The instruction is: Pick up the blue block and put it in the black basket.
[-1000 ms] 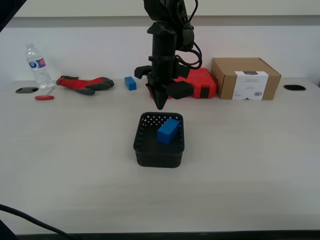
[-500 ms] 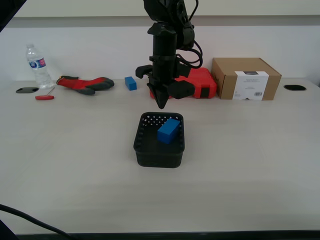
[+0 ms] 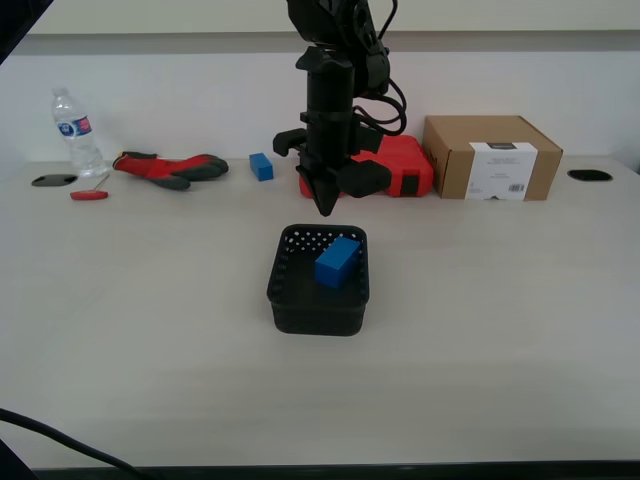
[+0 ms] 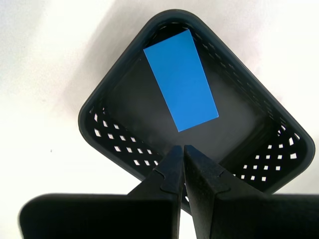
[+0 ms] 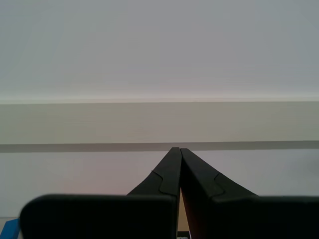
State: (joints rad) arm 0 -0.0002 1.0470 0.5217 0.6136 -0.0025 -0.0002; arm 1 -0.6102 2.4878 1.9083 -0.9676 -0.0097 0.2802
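The blue block (image 3: 337, 262) lies tilted inside the black basket (image 3: 318, 312) at the table's middle, leaning toward the wall on the exterior view's right. In the first wrist view the block (image 4: 182, 87) rests inside the basket (image 4: 124, 149), free of the gripper. My first gripper (image 3: 322, 210) points straight down, shut and empty, above the basket's far rim; the first wrist view shows its fingertips (image 4: 183, 148) closed together. My second gripper (image 5: 177, 149) is shut and empty, facing a pale wall; it does not show in the exterior view.
A smaller blue cube (image 3: 261, 166), a red tool case (image 3: 395, 165) and a cardboard box (image 3: 490, 157) stand along the back. Red and grey gloves (image 3: 170, 168), a red screwdriver (image 3: 88, 195) and a water bottle (image 3: 75, 130) are at the exterior view's back left.
My first gripper has risen slightly above the basket, still shut. The blue block and basket have not moved.
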